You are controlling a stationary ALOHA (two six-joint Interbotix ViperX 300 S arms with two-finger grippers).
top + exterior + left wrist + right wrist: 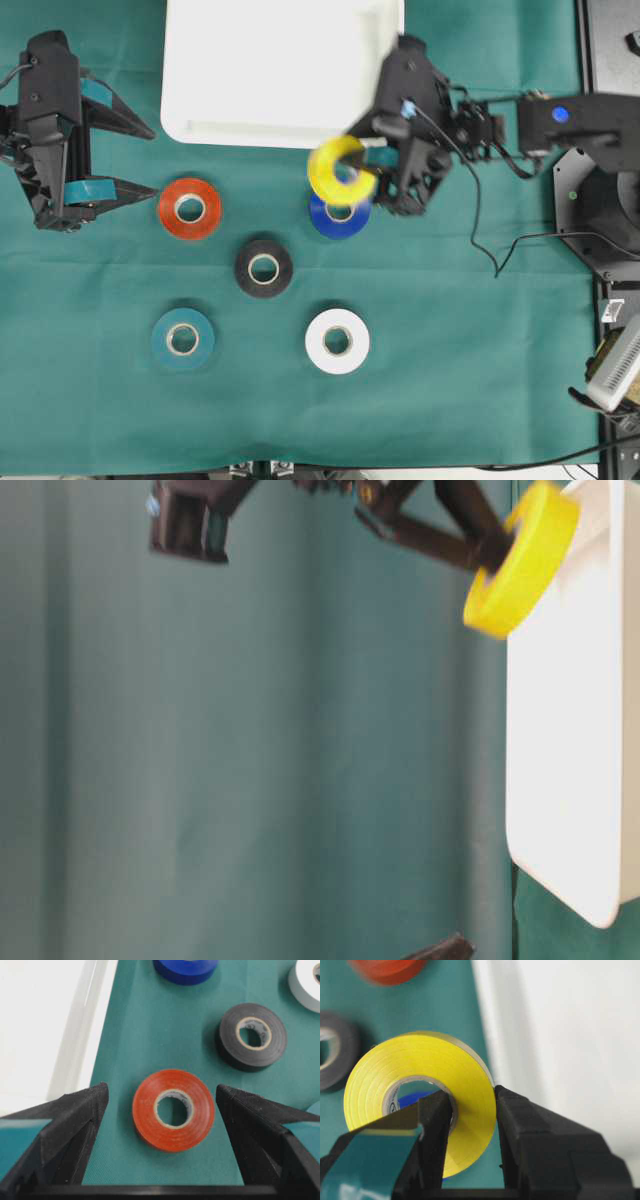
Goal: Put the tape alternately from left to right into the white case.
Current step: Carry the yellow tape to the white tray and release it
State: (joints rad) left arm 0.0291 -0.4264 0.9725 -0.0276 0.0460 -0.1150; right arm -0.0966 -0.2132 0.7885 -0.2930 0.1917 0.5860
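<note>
Closest to the right wrist camera, the right gripper (472, 1110) is clenched on the yellow roll (427, 1085), one finger through its core and the other on the outer face, so the roll stands on edge in the air. Directly under it the blue roll (339, 216) lies on the green cloth (470, 370), and just beyond the fingertips runs the near rim of the white case (240, 133), which holds no roll yet.

In the overhead view the black roll (264, 268), the white roll (337, 341) and the teal roll (183, 339) lie flat, further from the case. The red roll (173, 1110) lies just ahead of the left gripper (162, 1097), whose fingers are spread wide with nothing between them.

The step in hand looks like carrying the yellow roll to the case. Next the right gripper needs to clear the rim, lower over the case floor and release; the left is well placed to take the red roll after that.
</note>
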